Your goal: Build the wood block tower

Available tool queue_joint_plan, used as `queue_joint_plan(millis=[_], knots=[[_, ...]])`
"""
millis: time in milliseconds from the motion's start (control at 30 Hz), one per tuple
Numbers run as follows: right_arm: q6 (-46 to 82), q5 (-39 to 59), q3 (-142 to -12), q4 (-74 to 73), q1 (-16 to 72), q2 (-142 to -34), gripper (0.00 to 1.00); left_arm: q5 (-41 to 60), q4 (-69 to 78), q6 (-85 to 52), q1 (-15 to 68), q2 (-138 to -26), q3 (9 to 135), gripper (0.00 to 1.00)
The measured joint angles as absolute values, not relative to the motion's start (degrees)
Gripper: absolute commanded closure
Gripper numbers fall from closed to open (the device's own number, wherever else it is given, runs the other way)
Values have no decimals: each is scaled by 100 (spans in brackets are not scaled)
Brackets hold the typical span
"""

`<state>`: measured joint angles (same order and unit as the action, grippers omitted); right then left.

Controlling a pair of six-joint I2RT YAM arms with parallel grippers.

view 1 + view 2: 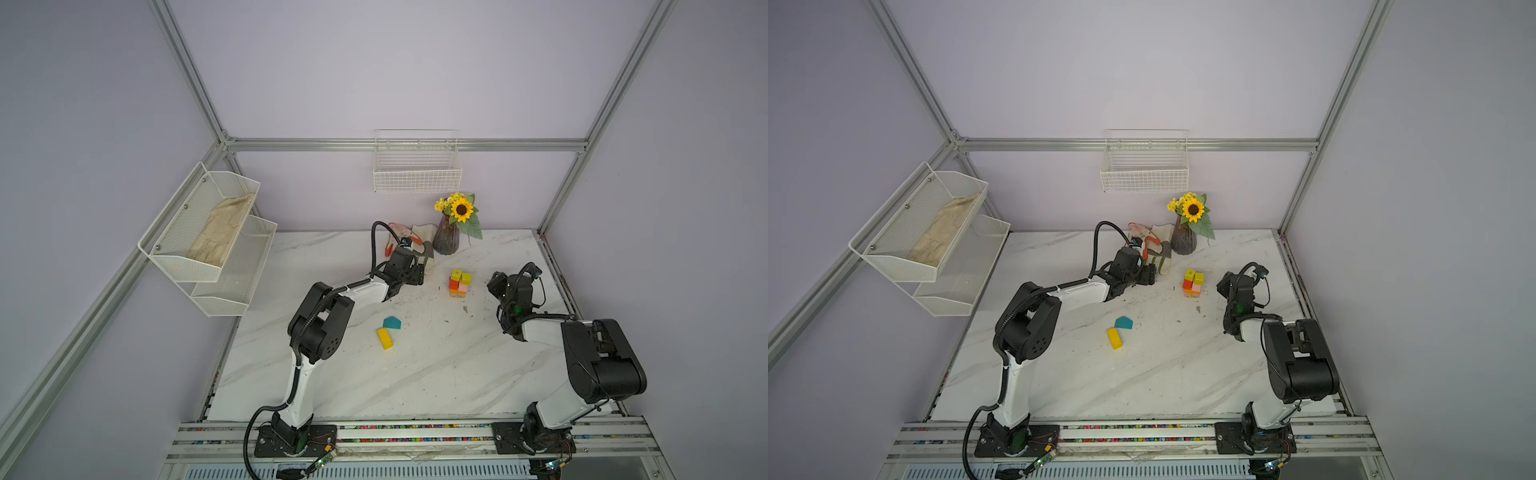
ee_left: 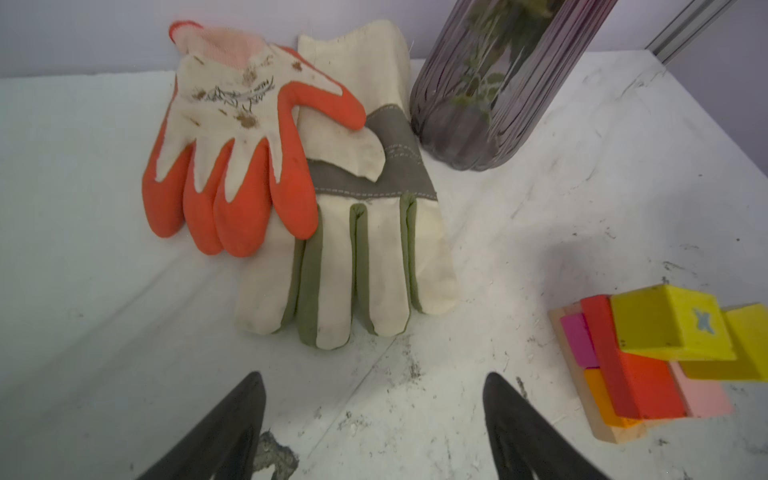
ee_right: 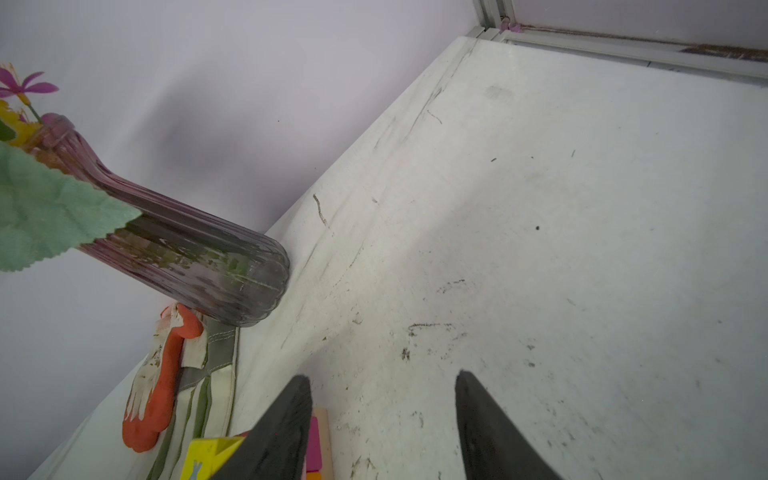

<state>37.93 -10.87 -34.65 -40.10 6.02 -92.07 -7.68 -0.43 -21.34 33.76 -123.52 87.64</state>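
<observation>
The tower (image 1: 459,284) (image 1: 1192,284) stands low toward the back right of the table. It has a tan base, orange, magenta, red and pink pieces, and two yellow blocks (image 2: 669,320) on top. Two loose wood blocks lie mid-table: a teal pentagon (image 1: 392,322) (image 1: 1124,322) and a yellow bar (image 1: 385,338) (image 1: 1114,338). My left gripper (image 1: 419,272) (image 2: 372,376) hangs open and empty left of the tower, by the gloves. My right gripper (image 1: 495,283) (image 3: 382,376) is open and empty just right of the tower (image 3: 318,436); one finger is close beside it.
Two work gloves (image 1: 405,241) (image 2: 332,208) lie at the back, next to a dark purple vase (image 1: 446,239) (image 2: 490,91) with a sunflower. A wire basket (image 1: 417,174) hangs on the back wall. A mesh shelf (image 1: 208,232) holding cloth is on the left wall.
</observation>
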Motion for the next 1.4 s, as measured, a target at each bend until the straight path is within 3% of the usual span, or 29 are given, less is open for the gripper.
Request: queue_joint_plan(millis=[600, 1400], knots=[[3627, -513, -4265, -3865, 600, -10335, 49, 276, -666, -2248, 3503, -13902, 10973, 27], [3402, 401, -4515, -3782, 600, -10696, 53, 705, -1000, -2349, 3691, -14241, 11507, 30]])
